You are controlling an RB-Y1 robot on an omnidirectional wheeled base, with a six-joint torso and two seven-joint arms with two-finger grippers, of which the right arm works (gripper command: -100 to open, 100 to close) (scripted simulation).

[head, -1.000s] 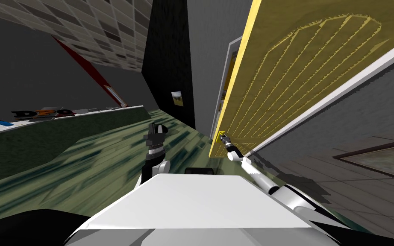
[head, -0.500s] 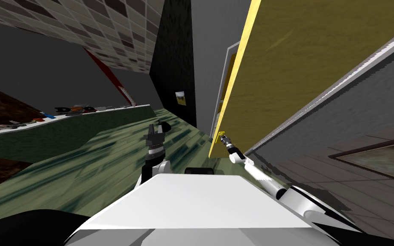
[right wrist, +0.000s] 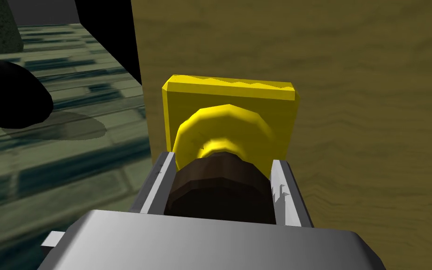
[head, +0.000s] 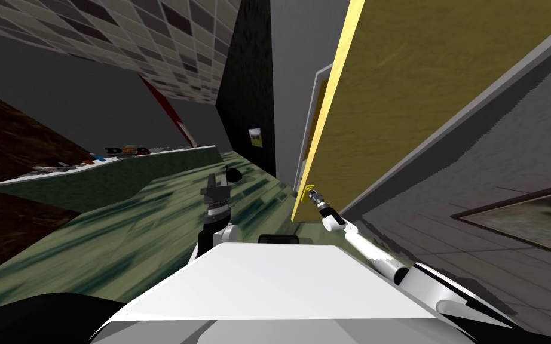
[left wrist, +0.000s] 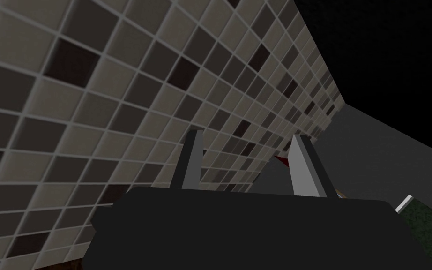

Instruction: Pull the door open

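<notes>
- Far left of the head view, we've got a long counter (head: pixel 119 173) slanting across. The bits on its top are too small to name, and a tiled wall (head: pixel 167 42) fills the upper left corner above it.
- The lower left is mostly green streaked floor (head: pixel 119 227).
- Just left of centre, our left gripper (head: pixel 217 181) stands raised above the chest tip. Its wrist view shows the two fingers (left wrist: pixel 192 159) spread apart, with nothing between them.
- Right beside it in the frame, a black bag (head: pixel 234 175) sits on the floor.
- Dead centre, a small picture (head: pixel 256 137) hangs on a dark wall.
- Right of centre is the door (head: pixel 424 89), yellow-brown and sweeping up to the top right. Its bright yellow edge (head: pixel 322 125) stands clear of the pale frame (head: pixel 311 119) behind it.
- At the low end of that edge, mid-frame, is our right gripper (head: pixel 311 192), with its arm reaching in from the lower right.
- In the wrist view, the right gripper's fingers (right wrist: pixel 160 176) are pressed on both sides of the dark brown knob (right wrist: pixel 219 183). The knob juts from a yellow plate (right wrist: pixel 231 96) on the door face, close to the door's free edge.
- Far right is a grey wall (head: pixel 507 137), with a framed picture (head: pixel 525 215) at the lower right.
</notes>
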